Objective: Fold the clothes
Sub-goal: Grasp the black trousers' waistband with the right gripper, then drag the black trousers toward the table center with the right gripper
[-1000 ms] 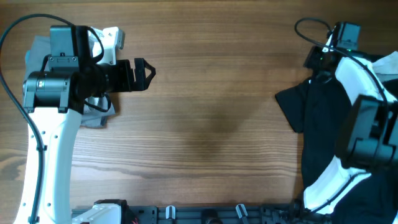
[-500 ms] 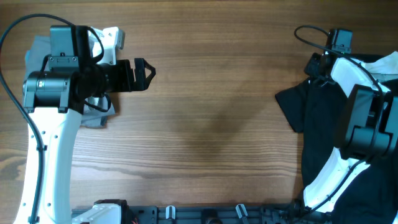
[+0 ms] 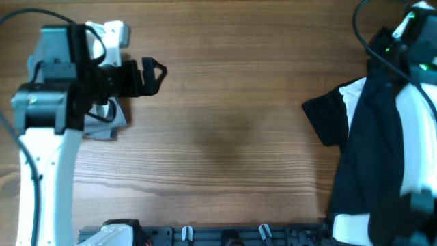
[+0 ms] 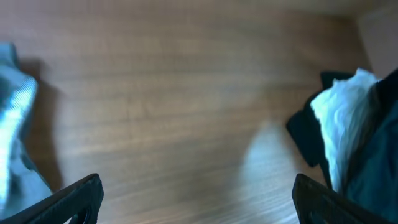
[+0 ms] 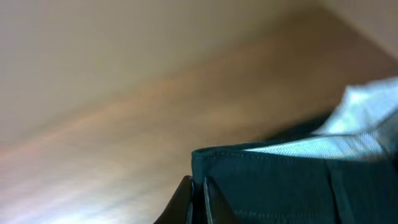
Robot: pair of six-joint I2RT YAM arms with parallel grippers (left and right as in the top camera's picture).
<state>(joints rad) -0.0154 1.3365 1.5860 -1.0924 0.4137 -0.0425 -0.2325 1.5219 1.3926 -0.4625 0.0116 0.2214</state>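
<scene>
A dark garment (image 3: 355,150) with a white lining (image 3: 352,92) lies at the table's right side, and its upper part is lifted off the wood. My right gripper (image 5: 198,194) is shut on the garment's stitched dark hem (image 5: 267,180), well above the table. In the overhead view the right arm (image 3: 413,41) is blurred at the top right. My left gripper (image 3: 153,74) is open over bare wood at the left, with nothing between its fingers (image 4: 81,194). From the left wrist the garment (image 4: 305,134) shows far off to the right.
A grey folded cloth (image 3: 109,123) lies under the left arm at the table's left edge; it also shows as a pale cloth (image 4: 15,118) in the left wrist view. Bare wooden table (image 3: 232,123) spans the gap between the arms. A black rail (image 3: 225,236) runs along the front edge.
The right gripper closed on the garment's edge and rose, pulling the cloth up so the white lining shows. The left arm shifted slightly up and left.
</scene>
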